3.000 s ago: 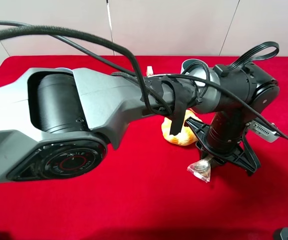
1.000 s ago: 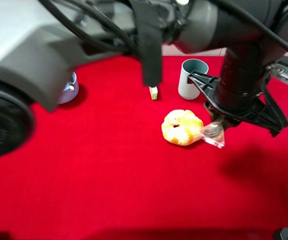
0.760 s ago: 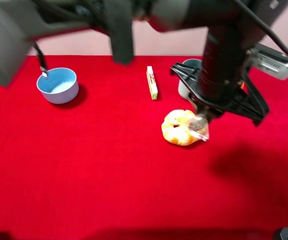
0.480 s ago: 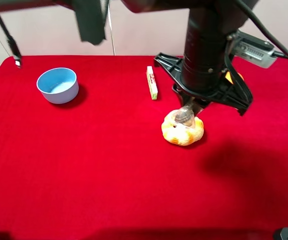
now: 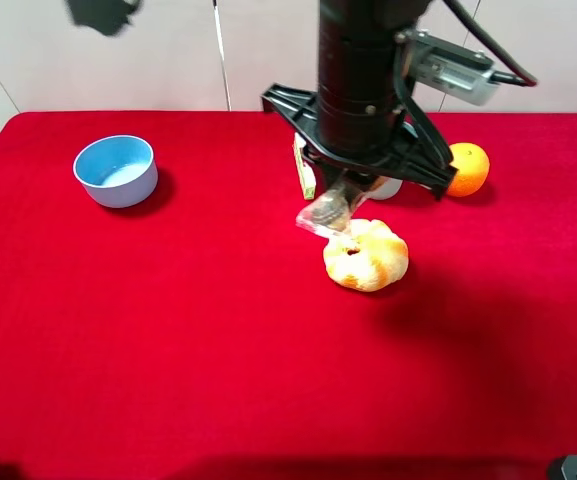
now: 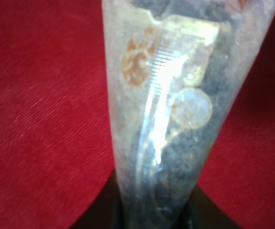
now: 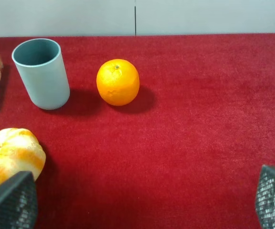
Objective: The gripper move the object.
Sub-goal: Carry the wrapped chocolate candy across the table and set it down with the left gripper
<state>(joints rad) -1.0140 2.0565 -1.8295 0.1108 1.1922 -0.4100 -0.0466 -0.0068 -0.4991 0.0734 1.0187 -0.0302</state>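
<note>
The object, a clear packet (image 5: 326, 211) with brown snack inside, hangs from my left gripper (image 5: 344, 196), a black claw shut on its upper end. It is held above the red cloth, just over the far-left edge of the golden bread roll (image 5: 366, 256). In the left wrist view the packet (image 6: 168, 109) fills the frame, with red cloth on both sides. My right gripper (image 7: 142, 207) is open, its mesh-padded fingertips (image 7: 11, 200) wide apart with nothing between them, high over the cloth near the bread roll (image 7: 11, 155).
A blue bowl (image 5: 116, 170) sits at the far left. An orange (image 5: 467, 168) lies right of the claw. The thin stick bar (image 5: 305, 178) is partly and the grey cup (image 7: 42, 74) mostly hidden behind the claw in the high view. The red table (image 5: 168, 340) ends at the wall.
My left gripper has carried the packet from the right side of the bread roll across to its far-left side. The big arm links have swung out of the high view.
</note>
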